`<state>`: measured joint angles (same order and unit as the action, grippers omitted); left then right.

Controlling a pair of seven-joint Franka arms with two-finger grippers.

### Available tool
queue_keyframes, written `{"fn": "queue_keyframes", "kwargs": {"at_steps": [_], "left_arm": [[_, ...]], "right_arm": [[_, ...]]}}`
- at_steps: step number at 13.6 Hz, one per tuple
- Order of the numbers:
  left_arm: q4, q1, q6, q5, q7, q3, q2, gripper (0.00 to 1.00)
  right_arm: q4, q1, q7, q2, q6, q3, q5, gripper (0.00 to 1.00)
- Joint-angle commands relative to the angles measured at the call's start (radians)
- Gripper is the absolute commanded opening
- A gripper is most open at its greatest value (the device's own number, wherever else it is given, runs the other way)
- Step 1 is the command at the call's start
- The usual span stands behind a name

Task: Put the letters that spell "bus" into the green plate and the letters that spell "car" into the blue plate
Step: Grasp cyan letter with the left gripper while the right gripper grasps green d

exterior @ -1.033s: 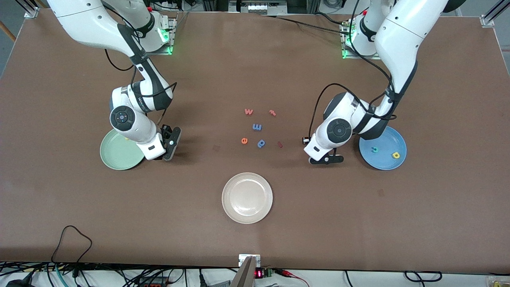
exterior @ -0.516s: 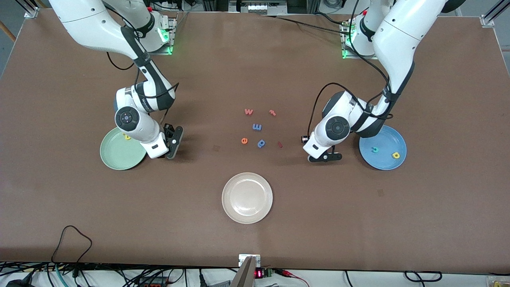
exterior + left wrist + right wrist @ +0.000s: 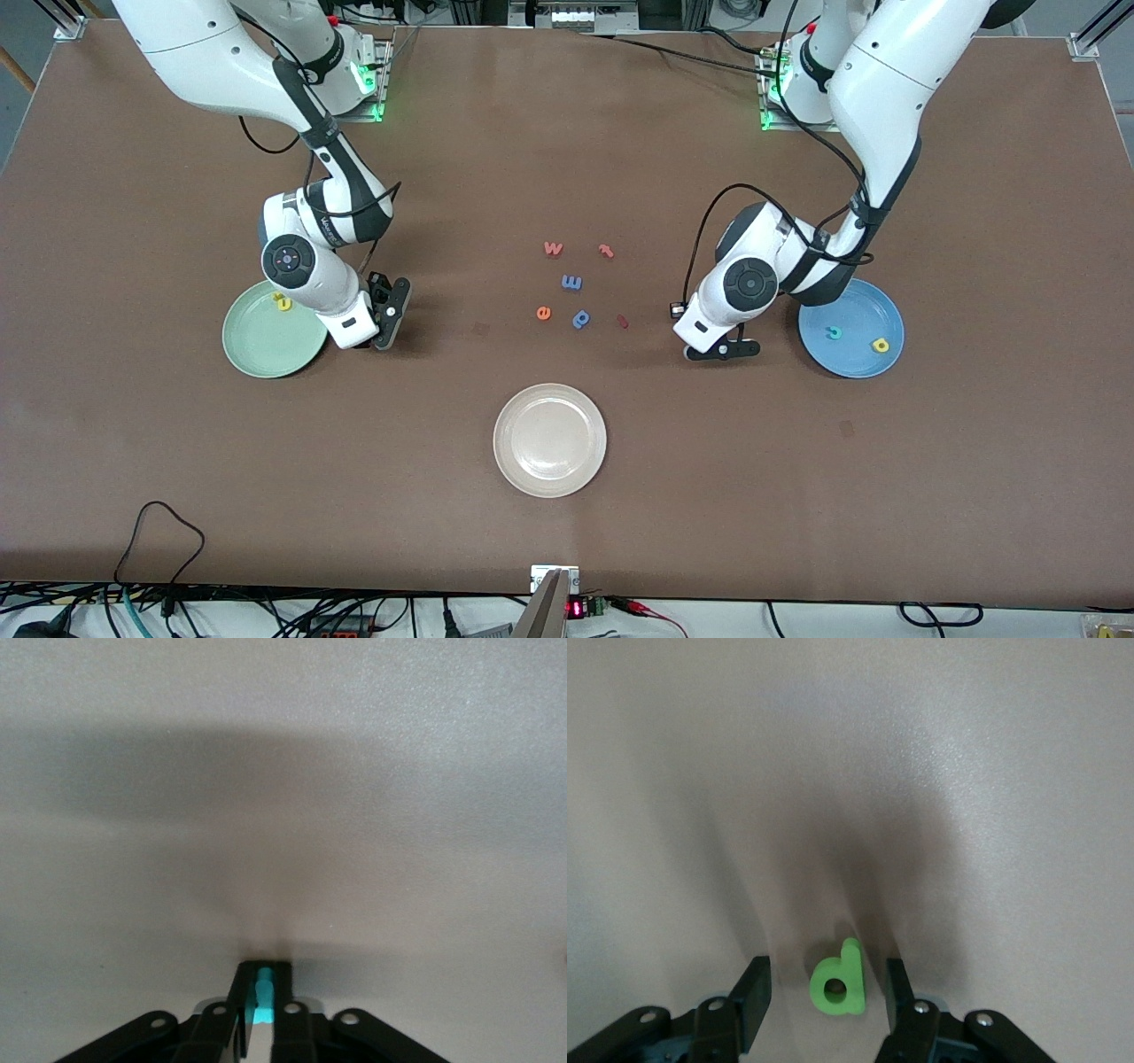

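Note:
My left gripper (image 3: 722, 348) is down at the table beside the blue plate (image 3: 850, 359), on the side toward the table's middle. In the left wrist view its fingers (image 3: 263, 979) are shut on a teal letter (image 3: 263, 1001), seen edge-on. A teal c (image 3: 833, 332) and a yellow a-shaped letter (image 3: 880, 346) lie in the blue plate. My right gripper (image 3: 387, 316) is low beside the green plate (image 3: 261, 350), which holds two yellow letters (image 3: 283, 303). Its fingers (image 3: 826, 970) stand open around a green b-shaped letter (image 3: 837, 988) lying flat on the table.
A cream plate (image 3: 549, 440) sits near the front camera at the table's middle. Loose letters lie between the arms: an orange w (image 3: 553, 249), a red t (image 3: 606, 251), a blue m (image 3: 572, 283), an orange e (image 3: 543, 313), a blue p (image 3: 580, 319) and a small dark red piece (image 3: 623, 321).
The left gripper has shut. The right arm has moved off the green plate toward the table's middle, uncovering the yellow letters in it.

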<state>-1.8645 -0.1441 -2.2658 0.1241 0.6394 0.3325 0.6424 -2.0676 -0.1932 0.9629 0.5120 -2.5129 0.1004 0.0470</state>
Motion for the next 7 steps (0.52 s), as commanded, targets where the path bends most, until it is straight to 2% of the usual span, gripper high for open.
{"fn": "queue_keyframes", "kwargs": {"at_steps": [1, 3, 4, 7], "left_arm": [[-0.008, -0.011, -0.003, -0.003, 0.003, -0.003, -0.009, 0.02], [-0.008, -0.011, 0.008, -0.003, 0.000, -0.003, -0.021, 0.00], [-0.008, -0.009, 0.028, -0.003, -0.003, -0.003, -0.026, 0.00], [-0.002, 0.029, 0.121, -0.001, -0.049, -0.004, -0.087, 0.00]], "right_arm": [[-0.019, -0.003, -0.018, -0.006, -0.024, 0.001, 0.011, 0.47], [-0.019, -0.003, -0.018, -0.006, -0.030, 0.001, 0.013, 0.20], [-0.019, -0.003, -0.018, -0.004, -0.044, -0.001, 0.016, 0.01], [-0.019, -0.003, -0.018, 0.002, -0.073, -0.001, 0.025, 0.00]]}}
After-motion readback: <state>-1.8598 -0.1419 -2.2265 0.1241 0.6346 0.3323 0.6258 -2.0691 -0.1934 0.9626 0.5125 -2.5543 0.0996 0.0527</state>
